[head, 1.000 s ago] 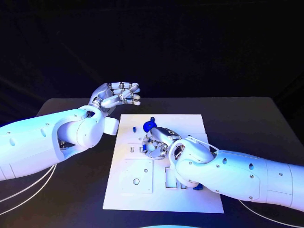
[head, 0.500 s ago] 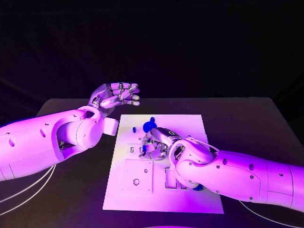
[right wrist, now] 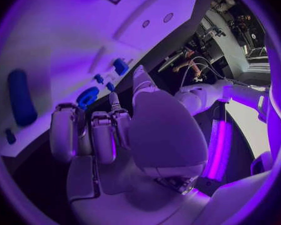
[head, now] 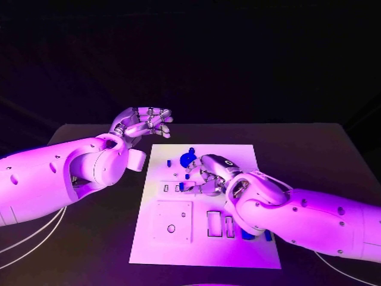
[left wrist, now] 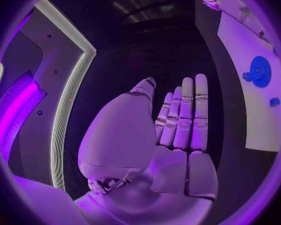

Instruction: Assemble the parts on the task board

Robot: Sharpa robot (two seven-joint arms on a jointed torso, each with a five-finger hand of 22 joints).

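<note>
I see the white task board (head: 156, 250) mid-worktop. Near its right edge, blue parts (head: 248, 235) lie loose, I judge unplaced. My right hand (head: 209, 174) hovers mid-board, fingers curled, grasp unclear. Farther, a round blue part (head: 188, 158) lies. My left hand (head: 144, 122) waits beyond, empty, fingers loosely apart.

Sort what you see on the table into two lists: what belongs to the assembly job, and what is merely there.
Belongs to the job:
- task board
- blue round part on the board's far end
- small blue parts at the near right
- right hand, over the board
- left hand, raised beyond the board's far left corner

Merely there:
- black table
- white cables
</note>
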